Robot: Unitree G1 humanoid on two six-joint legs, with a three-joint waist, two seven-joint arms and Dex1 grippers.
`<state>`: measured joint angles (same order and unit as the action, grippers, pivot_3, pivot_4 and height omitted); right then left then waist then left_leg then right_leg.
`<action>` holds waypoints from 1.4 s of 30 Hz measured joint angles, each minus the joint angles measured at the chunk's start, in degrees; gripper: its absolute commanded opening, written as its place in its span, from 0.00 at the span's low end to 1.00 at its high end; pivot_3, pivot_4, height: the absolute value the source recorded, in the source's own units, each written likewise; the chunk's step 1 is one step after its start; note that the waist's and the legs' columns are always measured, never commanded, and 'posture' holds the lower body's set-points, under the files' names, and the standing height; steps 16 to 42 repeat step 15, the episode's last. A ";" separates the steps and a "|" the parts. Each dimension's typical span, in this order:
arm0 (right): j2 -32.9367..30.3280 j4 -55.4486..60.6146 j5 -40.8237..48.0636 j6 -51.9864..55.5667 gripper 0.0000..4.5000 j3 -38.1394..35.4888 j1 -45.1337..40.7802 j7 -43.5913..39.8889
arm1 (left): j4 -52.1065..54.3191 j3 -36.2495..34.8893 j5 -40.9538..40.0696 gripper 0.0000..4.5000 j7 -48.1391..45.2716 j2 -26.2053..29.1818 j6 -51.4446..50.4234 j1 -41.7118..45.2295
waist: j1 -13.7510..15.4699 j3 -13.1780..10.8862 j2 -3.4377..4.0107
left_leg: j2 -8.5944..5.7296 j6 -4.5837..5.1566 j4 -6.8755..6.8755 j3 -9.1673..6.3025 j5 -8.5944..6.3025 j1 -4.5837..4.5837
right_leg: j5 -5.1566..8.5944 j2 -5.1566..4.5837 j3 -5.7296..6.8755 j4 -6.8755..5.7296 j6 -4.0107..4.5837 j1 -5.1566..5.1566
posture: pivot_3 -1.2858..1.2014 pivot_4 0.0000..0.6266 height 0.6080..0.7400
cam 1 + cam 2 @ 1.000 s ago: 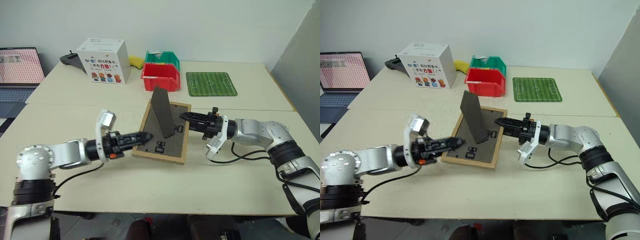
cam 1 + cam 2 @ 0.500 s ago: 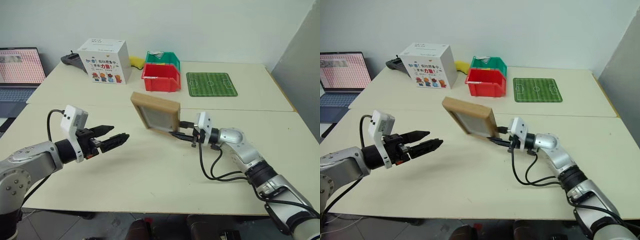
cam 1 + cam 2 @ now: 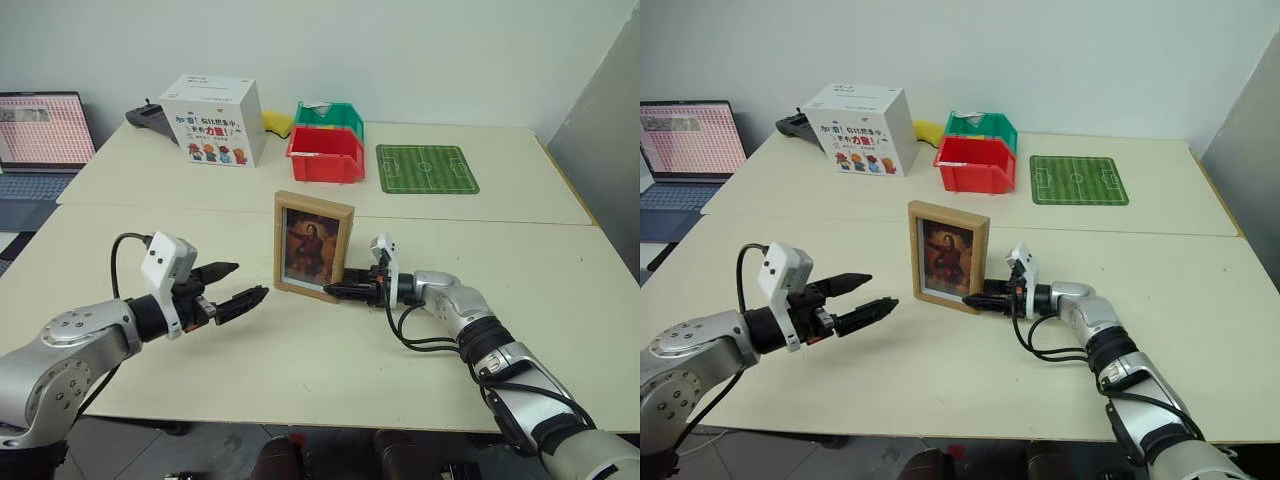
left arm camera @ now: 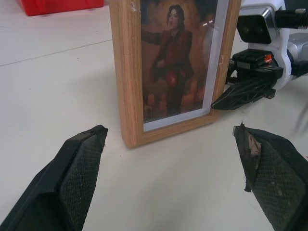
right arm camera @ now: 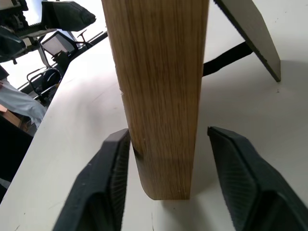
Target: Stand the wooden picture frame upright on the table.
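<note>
Near the bench (image 3: 470, 330) middle, our picture frame (image 3: 313, 246) stands upright on its easel, portrait facing us. Our right gripper (image 5: 163, 185) straddles its lower edge, jaws released, one side touching; left gripper (image 3: 240, 290) waits wide open beside. We judge it light, rigid, tippy; hold the wooden edges.

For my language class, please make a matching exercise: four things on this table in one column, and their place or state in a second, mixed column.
1. wooden picture frame
2. left gripper
3. red bin
4. soccer-field mat

a. lying flat, right of the bins
b. standing upright
c. in front of the green bin
d. open, apart from the frame

Pairs: 1-b, 2-d, 3-c, 4-a
</note>
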<state>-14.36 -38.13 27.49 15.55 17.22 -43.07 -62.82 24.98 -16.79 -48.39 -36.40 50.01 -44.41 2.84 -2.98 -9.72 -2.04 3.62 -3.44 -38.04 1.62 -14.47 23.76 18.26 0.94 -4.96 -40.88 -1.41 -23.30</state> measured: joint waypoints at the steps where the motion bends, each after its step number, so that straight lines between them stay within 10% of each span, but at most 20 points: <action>1: -0.32 1.00 -0.67 -0.04 0.82 -0.24 0.54 -0.53 | -0.21 0.08 0.32 1.00 -0.50 0.00 0.00 0.20 | 0.01 0.00 0.00 | 0.00 0.00 0.00 0.00 0.00 0.00 | 0.00 0.00 0.00 0.00 0.00 0.00 | 0.52 0.24 1.00; 8: -10.30 13.92 -8.29 -0.53 0.99 -0.67 7.90 0.83 | -6.55 2.45 3.68 1.00 -5.09 1.34 0.85 5.14 | 0.50 -0.01 0.00 | -0.06 0.00 -0.01 -0.01 0.00 0.03 | 0.01 0.02 0.04 0.02 -0.01 0.01 | 0.52 0.24 1.00; 15: -23.96 51.60 -0.10 28.18 0.99 -11.89 14.28 9.94 | -20.28 4.93 7.92 1.00 -14.35 6.69 1.11 18.55 | 0.18 -0.11 0.09 | 0.08 0.01 0.03 -0.09 0.00 0.00 | 0.01 0.39 0.03 -0.05 -0.02 -0.03 | 0.52 0.24 1.00; 42: -23.96 51.60 -0.10 28.18 0.99 -11.89 14.28 9.94 | -20.28 4.93 7.92 1.00 -14.35 6.69 1.11 18.55 | 0.18 -0.11 0.09 | 0.08 0.01 0.03 -0.09 0.00 0.00 | 0.01 0.39 0.03 -0.05 -0.02 -0.03 | 0.52 0.24 1.00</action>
